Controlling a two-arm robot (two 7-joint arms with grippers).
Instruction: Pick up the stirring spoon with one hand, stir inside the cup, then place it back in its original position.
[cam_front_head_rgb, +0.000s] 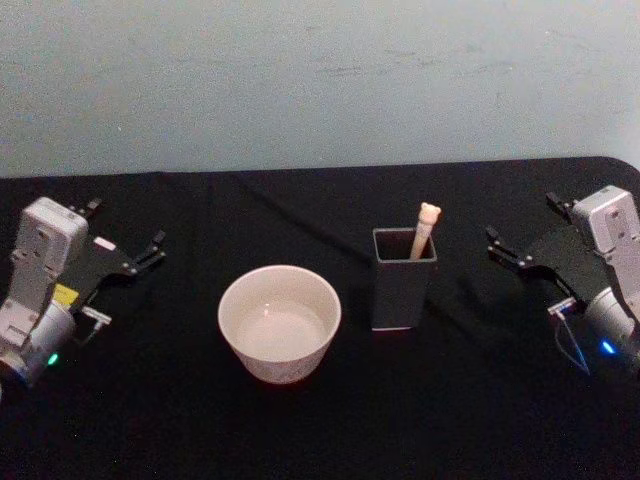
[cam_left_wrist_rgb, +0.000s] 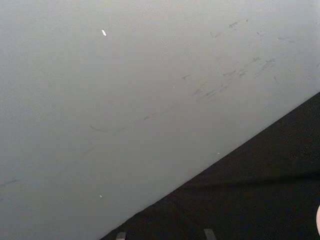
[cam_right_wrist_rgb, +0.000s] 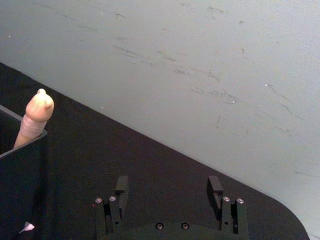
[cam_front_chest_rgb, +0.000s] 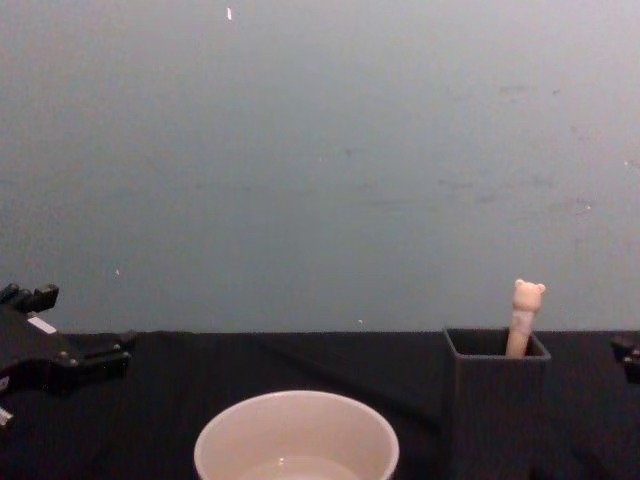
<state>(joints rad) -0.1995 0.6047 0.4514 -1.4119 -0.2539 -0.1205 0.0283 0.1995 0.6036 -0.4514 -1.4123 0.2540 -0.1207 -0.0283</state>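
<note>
- Tipping is the chief risk: the dark grey holder (cam_front_head_rgb: 404, 280) is tall and narrow, so a sideways tug on the stirring spoon (cam_front_head_rgb: 428, 228) could drag it over on the black tablecloth (cam_front_head_rgb: 300, 430).
- Spoon position adds to this. It stands in the holder, leaning at the far corner, with just the bear head and a short piece of beige handle above the rim. A pinch set too low would strike the rim, and one set too high may slip off the rounded head.
- Cup (cam_front_head_rgb: 279, 322) placement matters too: it sits near the holder, on its left, so a spoon carried across low could clip the thin rim. Whether it holds liquid I cannot tell.
- Right gripper (cam_front_head_rgb: 503, 247) is over the table to the right of the holder, apart from it, its fingers (cam_right_wrist_rgb: 121, 184) aimed toward the back wall, spread wide and empty.
- Left gripper (cam_front_head_rgb: 152, 252) is parked at the table's left, well left of the cup, fingers parted and holding nothing.
</note>
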